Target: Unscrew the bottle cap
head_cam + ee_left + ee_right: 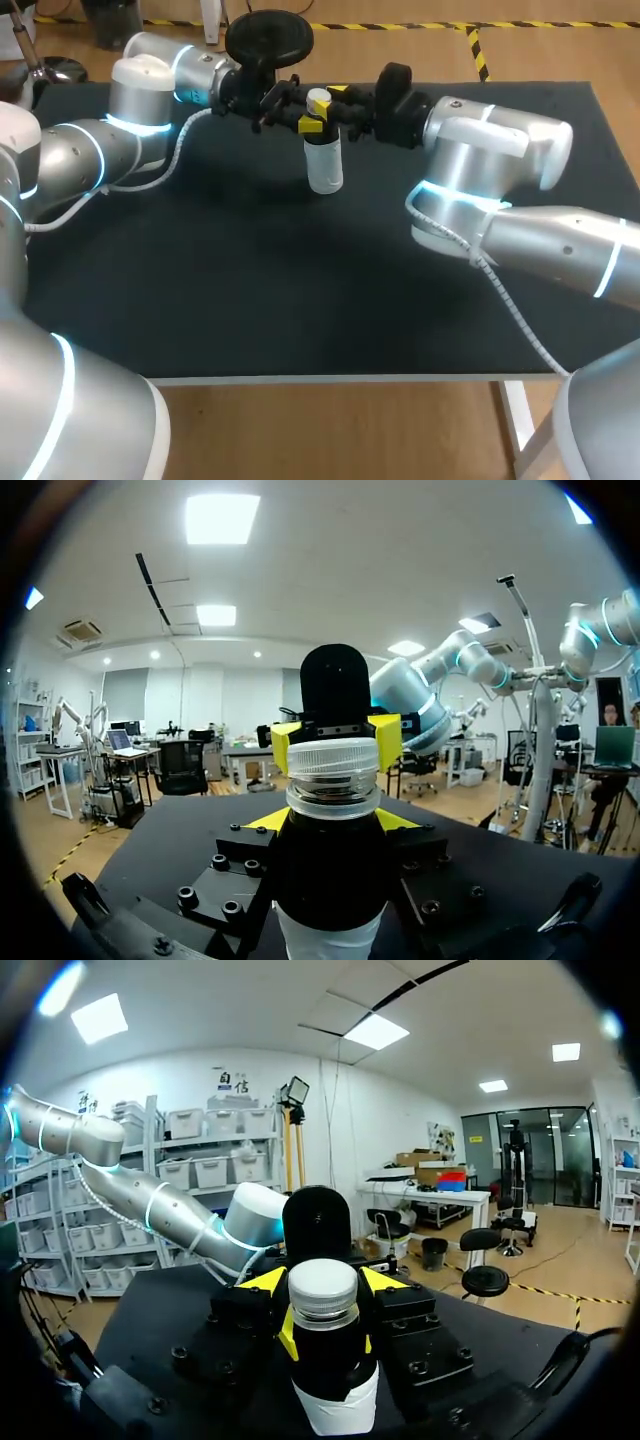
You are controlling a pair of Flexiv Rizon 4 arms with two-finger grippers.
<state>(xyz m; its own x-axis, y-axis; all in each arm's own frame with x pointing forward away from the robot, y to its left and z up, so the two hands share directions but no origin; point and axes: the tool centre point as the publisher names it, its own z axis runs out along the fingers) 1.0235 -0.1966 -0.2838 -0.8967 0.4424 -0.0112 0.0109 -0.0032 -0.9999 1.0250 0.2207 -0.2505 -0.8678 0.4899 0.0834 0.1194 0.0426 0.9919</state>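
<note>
The clear plastic bottle (pixel 325 165) stood upright at the far middle of the black table (pixel 250 280); what it held could not be made out. Its ribbed white screw cap (pixel 318 100) sat on the neck. The left gripper (pixel 333 820) pinched the bottle's shoulder, and the right gripper (pixel 322 1282) pinched the cap.

Bright, even light comes from ceiling panels (pixel 222 518), which blow out to white glare in the 2 wrist views. The matte black worktop (pixel 300 300) carries only soft, faint shadows. Pale highlights lie on the left arm (pixel 140 100), the right arm (pixel 490 150) and the white bottle cap (pixel 322 1285).
</note>
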